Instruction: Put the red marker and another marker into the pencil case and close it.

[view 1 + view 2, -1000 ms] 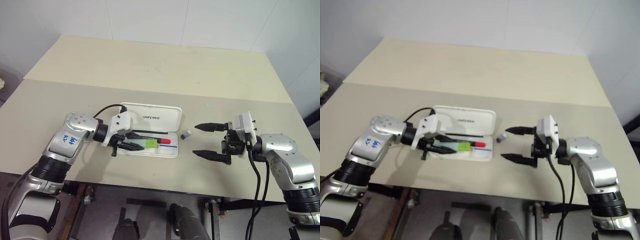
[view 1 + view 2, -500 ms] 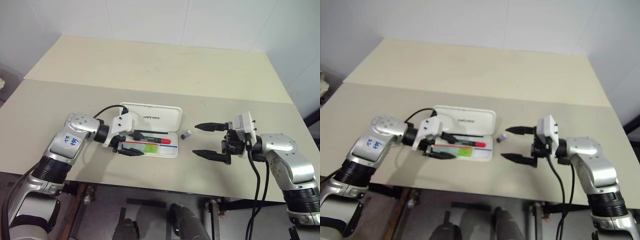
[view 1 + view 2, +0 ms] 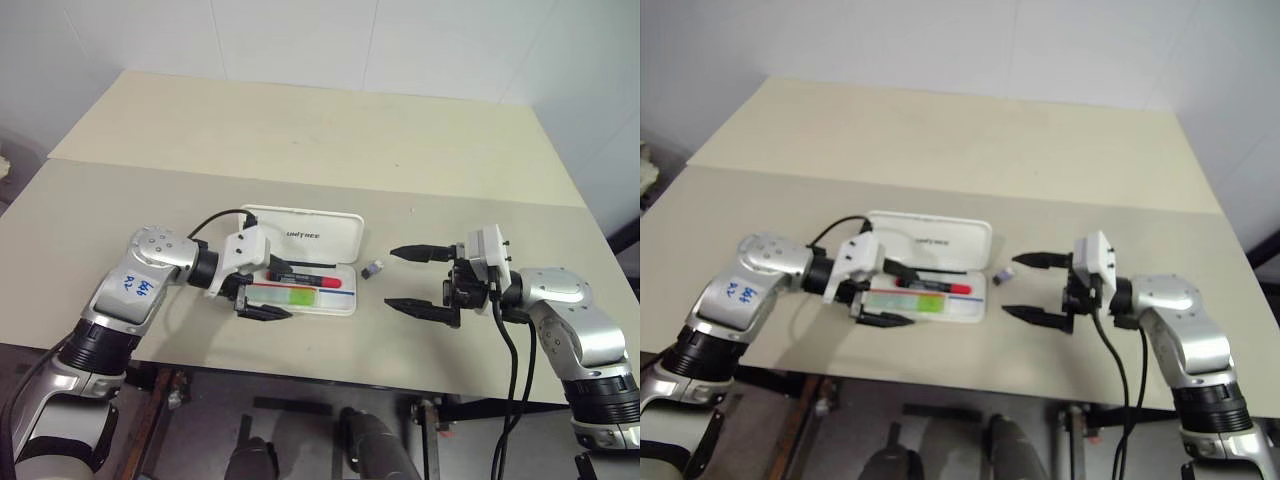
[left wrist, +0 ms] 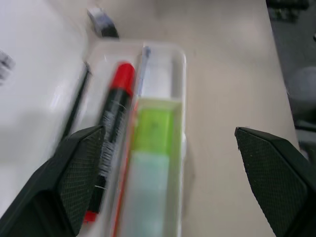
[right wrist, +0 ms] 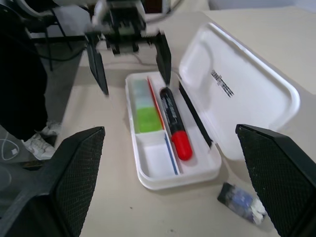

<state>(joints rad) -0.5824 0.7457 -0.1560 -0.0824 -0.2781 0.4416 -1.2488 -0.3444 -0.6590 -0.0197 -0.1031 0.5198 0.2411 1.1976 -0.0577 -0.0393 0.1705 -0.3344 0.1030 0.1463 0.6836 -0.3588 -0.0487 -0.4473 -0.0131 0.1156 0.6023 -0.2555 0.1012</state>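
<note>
The white pencil case lies open on the table, its lid folded back. In its tray lie the red marker along the hinge side and the other marker, a pale green highlighter, beside it along the front wall. My left gripper is open at the tray's left end, its fingers straddling both markers without holding either. The left wrist view shows the highlighter and the red marker side by side. My right gripper hangs open to the right of the case, holding nothing.
A tiny dark grey-blue piece lies on the table between the case and my right gripper. The beige table stretches far behind the case, with a seam running across it. Its front edge lies close below both grippers.
My left gripper was shut on the green highlighter over the tray. It has opened, left the highlighter lying in the tray, and stayed at the tray's left end. The right arm stayed still.
</note>
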